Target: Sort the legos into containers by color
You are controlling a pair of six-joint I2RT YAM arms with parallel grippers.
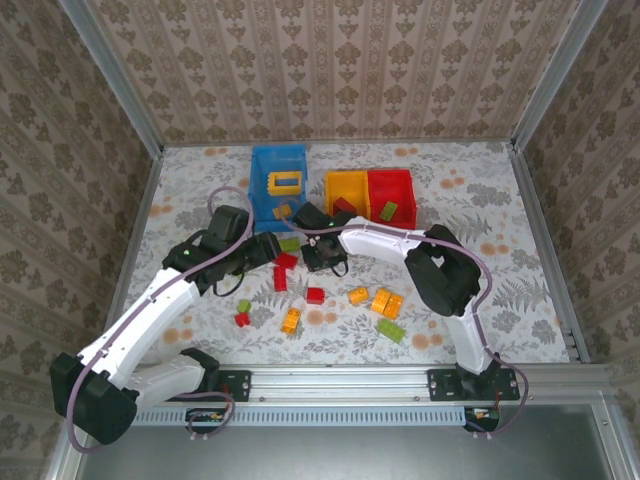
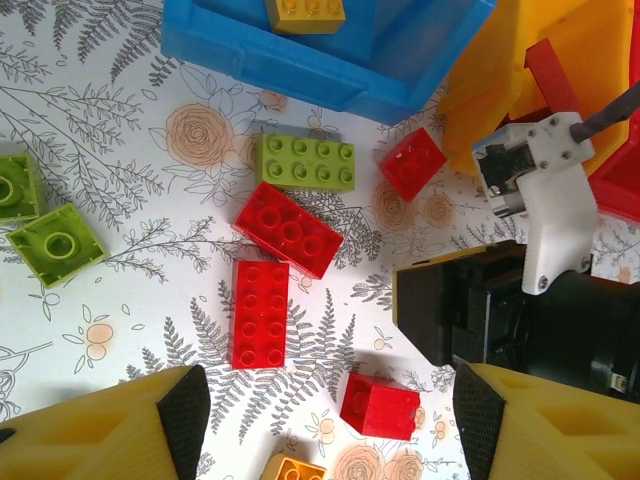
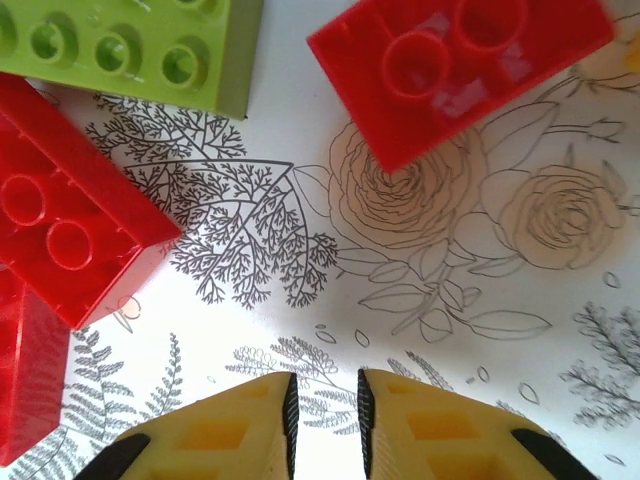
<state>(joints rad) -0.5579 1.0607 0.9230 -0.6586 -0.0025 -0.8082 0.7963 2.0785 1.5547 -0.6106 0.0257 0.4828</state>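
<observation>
Legos [image 1: 315, 295] loose on bench [image 1: 520, 250], before containers [image 1: 257, 185]. Left pincer [image 2: 330, 405] open, empty; long red brick [image 2: 260, 313] just ahead, long axis crosswise to jaw line. Right pincer [image 3: 325, 420] part open, empty, over bare bench; square red brick [image 3: 460, 70] ahead-right.

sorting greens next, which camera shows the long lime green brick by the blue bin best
Left wrist: the long lime green brick lies whole and sharp, all eight studs visible, beside the blue bin. The right wrist view cuts it off at the top edge. The top external view shows it tiny, between the arms.
</observation>
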